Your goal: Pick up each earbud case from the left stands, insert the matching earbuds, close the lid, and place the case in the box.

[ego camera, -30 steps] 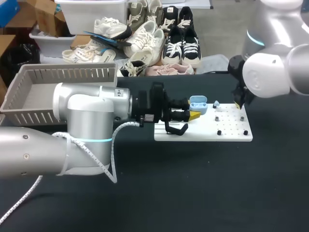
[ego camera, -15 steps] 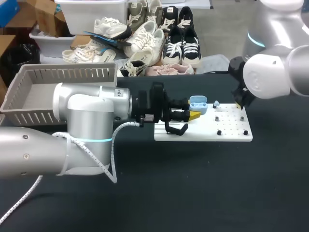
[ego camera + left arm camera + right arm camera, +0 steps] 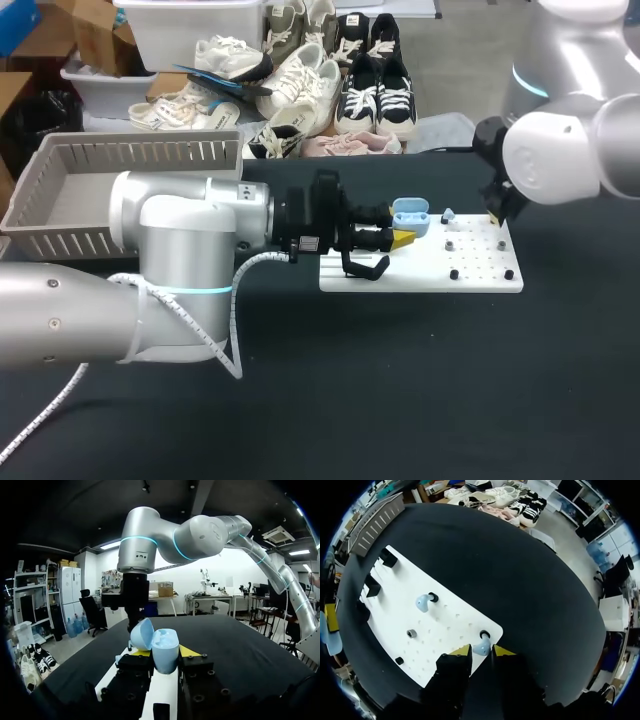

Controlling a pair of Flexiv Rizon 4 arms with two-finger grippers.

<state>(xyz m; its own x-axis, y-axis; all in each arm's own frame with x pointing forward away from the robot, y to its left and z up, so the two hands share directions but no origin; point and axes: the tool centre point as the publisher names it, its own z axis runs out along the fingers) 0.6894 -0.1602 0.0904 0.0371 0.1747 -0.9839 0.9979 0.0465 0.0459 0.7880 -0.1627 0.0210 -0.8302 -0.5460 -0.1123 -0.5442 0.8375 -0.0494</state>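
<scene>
Pale-blue plastic earbud case [image 3: 411, 214], lid open, is clamped by my left gripper [image 3: 405, 237], mid-frame. Right gripper [image 3: 482, 651] sits at a pale-blue earbud [image 3: 481, 647]; I cannot tell its grip. I would lift vertically off the black peg [image 3: 484, 634].

The board [image 3: 480, 275] lies on the desk [image 3: 400, 380], right of the middle; the box [image 3: 130, 160] sits at the desk's far left corner, well apart from the board; the stands [image 3: 371, 586] are on the board's left end; the left gripper [image 3: 400, 238] grips the earbud case [image 3: 410, 215] from both sides there; one earbud [image 3: 447, 214] lies just right of the case, near the back edge; the other earbud [image 3: 481, 648] lies at the board's far right corner, under the right gripper [image 3: 480, 651]
</scene>
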